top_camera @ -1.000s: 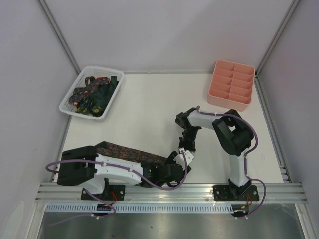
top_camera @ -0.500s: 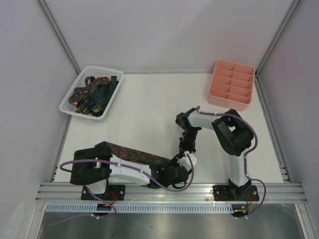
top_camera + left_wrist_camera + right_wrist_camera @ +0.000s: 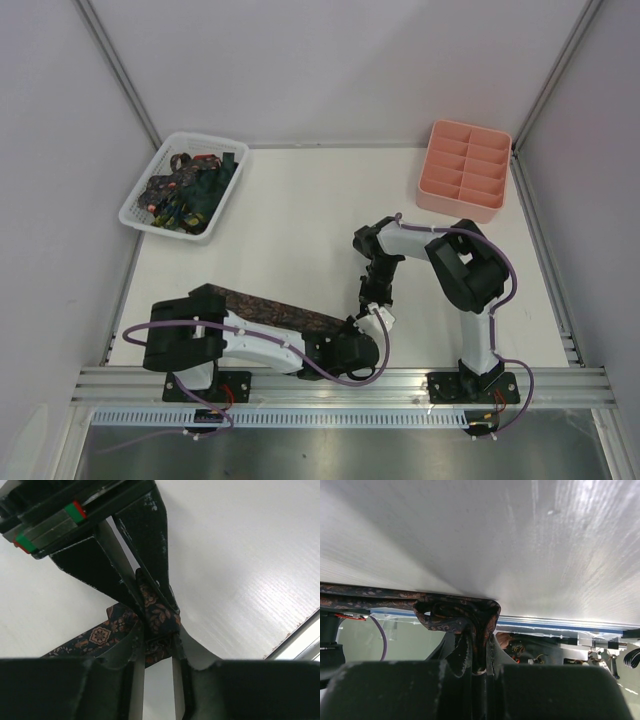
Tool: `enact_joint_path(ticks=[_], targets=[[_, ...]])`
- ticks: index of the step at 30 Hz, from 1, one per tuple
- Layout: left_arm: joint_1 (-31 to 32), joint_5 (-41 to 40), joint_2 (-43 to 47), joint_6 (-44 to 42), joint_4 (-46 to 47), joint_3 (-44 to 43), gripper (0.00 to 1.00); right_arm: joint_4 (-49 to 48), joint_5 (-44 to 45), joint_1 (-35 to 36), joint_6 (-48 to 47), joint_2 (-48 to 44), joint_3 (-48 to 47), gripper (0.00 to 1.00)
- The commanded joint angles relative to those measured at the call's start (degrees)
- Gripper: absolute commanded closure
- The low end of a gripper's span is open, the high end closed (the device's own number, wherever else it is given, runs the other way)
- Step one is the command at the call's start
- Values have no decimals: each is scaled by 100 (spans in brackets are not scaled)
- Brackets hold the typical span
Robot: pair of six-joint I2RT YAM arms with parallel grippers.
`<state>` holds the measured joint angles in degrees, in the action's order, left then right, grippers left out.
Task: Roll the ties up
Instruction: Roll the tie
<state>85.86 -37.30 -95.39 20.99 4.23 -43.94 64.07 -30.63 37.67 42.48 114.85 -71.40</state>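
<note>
A brown tie (image 3: 270, 310) with a reddish pattern lies flat along the table's near edge, running left from both grippers. My left gripper (image 3: 362, 336) is shut on its right end, which is folded into a small loop (image 3: 159, 615); it shows between my fingertips in the left wrist view (image 3: 157, 642). My right gripper (image 3: 372, 310) comes down from above and is shut on the same loop (image 3: 455, 612), right against the left gripper; its black fingers (image 3: 150, 540) show in the left wrist view. Several dark green ties (image 3: 185, 190) lie in the basket.
A white lattice basket (image 3: 138, 205) stands at the back left. A pink compartment tray (image 3: 432, 198) stands at the back right. The table's front edge and aluminium rail (image 3: 400, 380) run just in front of the grippers, also showing in the right wrist view (image 3: 560, 625).
My left arm has lowered a little, its gripper closing in under the right gripper at the tie's end. The right arm has barely moved.
</note>
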Motion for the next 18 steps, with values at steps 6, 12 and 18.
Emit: enact_joint_path(ticks=[6, 12, 18], targets=[[-26, -164, -23, 220, 8, -97, 100, 211, -426, 21, 156, -41, -41, 100], [-26, -155, 187, 475, 34, 8, 100, 263, -312, 12, 85, -68, -278, 87], [-26, -128, 644, 739, 157, 281, 100, 229, -83, -93, -12, -173, -445, 72]])
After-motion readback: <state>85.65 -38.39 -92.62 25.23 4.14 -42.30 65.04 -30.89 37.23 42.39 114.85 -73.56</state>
